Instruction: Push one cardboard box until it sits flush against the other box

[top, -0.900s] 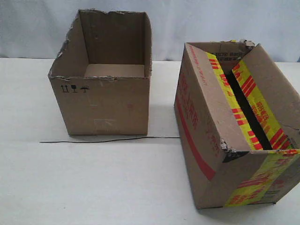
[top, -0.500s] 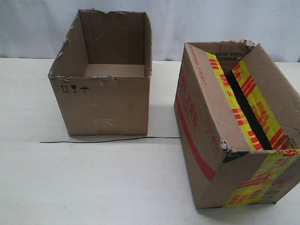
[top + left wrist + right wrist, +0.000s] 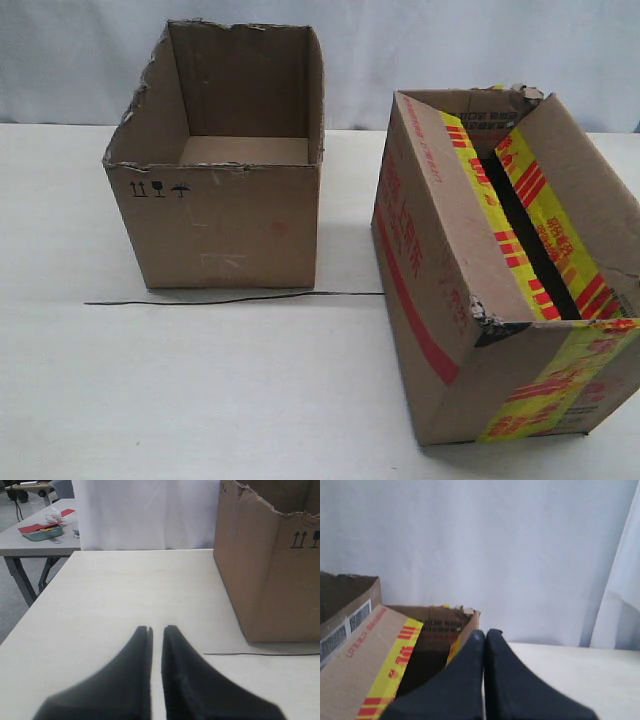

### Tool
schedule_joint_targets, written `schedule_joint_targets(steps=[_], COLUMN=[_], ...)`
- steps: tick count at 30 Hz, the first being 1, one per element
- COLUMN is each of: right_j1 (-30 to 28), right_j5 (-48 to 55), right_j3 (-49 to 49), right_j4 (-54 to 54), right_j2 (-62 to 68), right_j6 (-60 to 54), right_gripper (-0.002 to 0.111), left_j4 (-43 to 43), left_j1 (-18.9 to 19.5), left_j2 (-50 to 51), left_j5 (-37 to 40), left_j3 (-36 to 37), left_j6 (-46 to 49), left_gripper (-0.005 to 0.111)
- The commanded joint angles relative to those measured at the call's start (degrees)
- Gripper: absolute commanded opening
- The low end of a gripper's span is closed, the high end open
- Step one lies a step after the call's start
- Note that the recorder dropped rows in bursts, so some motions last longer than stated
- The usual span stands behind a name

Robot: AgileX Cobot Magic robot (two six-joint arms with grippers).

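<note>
Noting a thin black wire (image 3: pixel 235 298) lying on the pale table (image 3: pixel 150 400) along the near foot of the other box (image 3: pixel 225 215) and reaching as far as the side of the cardboard box (image 3: pixel 440 240); finding bare tabletop in the gap between the two. Seeing a white curtain (image 3: pixel 450 50) hanging behind and, in the left wrist view, a second table (image 3: pixel 20 547) carrying a teal tray (image 3: pixel 42 531) well apart. Placing the cardboard box on the right of the exterior view, nearer the camera than the other box and apart from it, its long axis running from far to near and skewing a little rightward, its red-printed long side facing the gap, its yellow, red-striped top flaps gaping over a dark slot. Finding the left gripper (image 3: pixel 156 630) low over the table, fingers almost together with a thin slit between, gripping nothing; the right gripper (image 3: pixel 485 632) looking over the cardboard box's open top, fingers pressed together. Losing the box's near right corner past the frame edge; failing to read its red printing.
</note>
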Motion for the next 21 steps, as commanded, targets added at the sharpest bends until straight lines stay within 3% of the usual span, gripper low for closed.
schedule_joint_targets(steps=[1, 7, 12, 21], right_j1=[-0.4, -0.4, 0.1, 14.1], right_j5=[-4.0, -4.9, 7.6, 19.3], right_j3=[-0.6, -0.6, -0.6, -0.6], right_j4=[0.0, 4.0, 5.7, 7.5], right_j2=[0.1, 0.1, 1.6, 9.7], right_j6=[0.0, 0.0, -1.9, -16.6], right_gripper=[0.0, 0.0, 0.0, 0.0], left_j4=[-0.5, -0.5, -0.5, -0.5], left_j1=[-0.4, -0.4, -0.6, -0.6], left_j2=[-0.1, -0.1, -0.1, -0.1], left_j5=[-0.7, -0.7, -0.7, -0.7], left_j3=[0.1, 0.1, 0.1, 0.1], left_j6=[-0.2, -0.2, -0.2, -0.2], left_gripper=[0.0, 0.0, 0.0, 0.0])
